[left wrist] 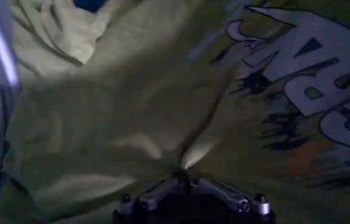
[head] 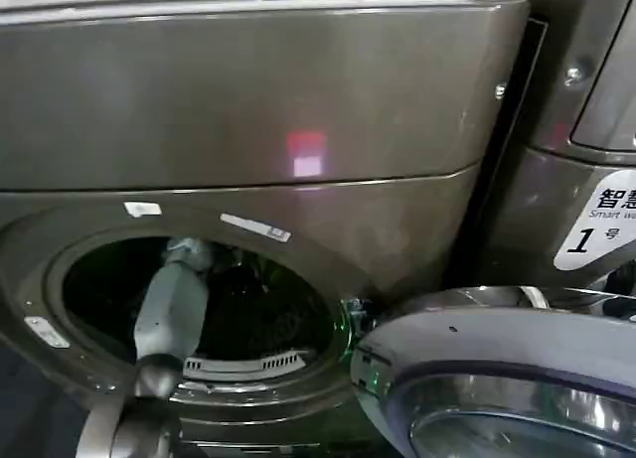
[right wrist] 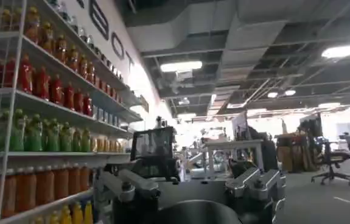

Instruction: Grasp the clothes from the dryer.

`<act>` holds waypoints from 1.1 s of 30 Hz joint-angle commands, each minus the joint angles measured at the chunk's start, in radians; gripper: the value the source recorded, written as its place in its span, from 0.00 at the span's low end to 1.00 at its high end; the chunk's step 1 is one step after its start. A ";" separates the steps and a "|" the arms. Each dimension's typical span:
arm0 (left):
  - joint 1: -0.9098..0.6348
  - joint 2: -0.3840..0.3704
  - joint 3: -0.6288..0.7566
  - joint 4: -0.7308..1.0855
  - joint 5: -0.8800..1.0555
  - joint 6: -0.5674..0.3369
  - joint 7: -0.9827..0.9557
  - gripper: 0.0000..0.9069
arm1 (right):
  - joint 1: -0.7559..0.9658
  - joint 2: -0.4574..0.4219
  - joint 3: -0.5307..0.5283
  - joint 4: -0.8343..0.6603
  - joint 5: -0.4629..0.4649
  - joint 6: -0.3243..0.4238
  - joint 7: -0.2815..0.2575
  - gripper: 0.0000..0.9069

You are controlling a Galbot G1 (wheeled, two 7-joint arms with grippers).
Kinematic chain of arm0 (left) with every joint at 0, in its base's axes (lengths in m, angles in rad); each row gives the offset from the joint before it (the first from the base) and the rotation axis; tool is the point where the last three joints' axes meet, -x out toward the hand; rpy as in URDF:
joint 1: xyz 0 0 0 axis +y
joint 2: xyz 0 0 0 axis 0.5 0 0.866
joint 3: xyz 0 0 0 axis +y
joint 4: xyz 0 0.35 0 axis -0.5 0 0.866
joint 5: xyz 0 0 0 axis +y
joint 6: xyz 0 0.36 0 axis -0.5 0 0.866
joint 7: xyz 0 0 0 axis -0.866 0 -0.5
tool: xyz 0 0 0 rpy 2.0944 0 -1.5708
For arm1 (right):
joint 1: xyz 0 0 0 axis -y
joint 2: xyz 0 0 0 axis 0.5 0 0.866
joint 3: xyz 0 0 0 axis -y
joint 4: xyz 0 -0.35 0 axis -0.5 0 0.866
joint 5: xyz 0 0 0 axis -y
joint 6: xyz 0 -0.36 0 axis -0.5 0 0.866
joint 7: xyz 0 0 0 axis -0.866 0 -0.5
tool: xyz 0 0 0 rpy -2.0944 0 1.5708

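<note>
The dryer (head: pixel 248 130) is seen in the head view as a big bronze-grey machine with a round opening at about 7 o'clock in the picture. Its door (head: pixel 507 379) is swung open at about 4 o'clock. The left arm (head: pixel 171 314) is reached into the dark drum through the opening.

In the left wrist view, the left gripper (left wrist: pixel 187 176) is pressed into the clothes (left wrist: pixel 120 115), a wrinkly yellow-green cloth with a grey and orange print (left wrist: pixel 308 79). The fingers are pulled close together, and a fold of the cloth is pinched between the tips.

The right gripper (right wrist: pixel 193 189) is held away from the dryer, facing a room with shelves of drink bottles (right wrist: pixel 41 122). Its fingers are spread wide, with nothing between them.
</note>
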 commanded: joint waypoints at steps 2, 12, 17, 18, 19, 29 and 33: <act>0.035 -0.021 0.016 -0.115 -0.367 0.155 -0.523 0.00 | 0.011 -0.005 0.005 0.040 0.025 -0.016 0.016 1.00; 0.096 -0.043 0.012 -0.293 -0.606 0.290 -0.751 0.00 | 0.000 -0.003 0.009 0.026 0.019 0.030 0.019 1.00; 0.093 -0.056 0.027 -0.274 -0.781 0.289 -0.913 0.00 | 0.000 -0.020 0.017 0.004 0.018 0.029 0.018 1.00; 0.098 -0.062 0.027 -0.277 -0.805 0.297 -0.928 0.00 | -0.001 -0.024 0.019 0.001 0.017 0.030 0.018 1.00; 0.100 -0.069 0.026 -0.271 -0.819 0.304 -0.950 0.00 | -0.002 -0.025 0.023 0.000 0.016 0.029 0.019 1.00; 0.092 -0.080 0.027 -0.270 -0.947 0.360 -1.024 0.00 | -0.034 -0.020 0.055 -0.019 0.006 0.031 0.036 1.00; 0.089 -0.089 0.031 -0.278 -0.955 0.371 -1.026 0.00 | -0.033 -0.019 0.057 -0.017 0.006 0.032 0.038 1.00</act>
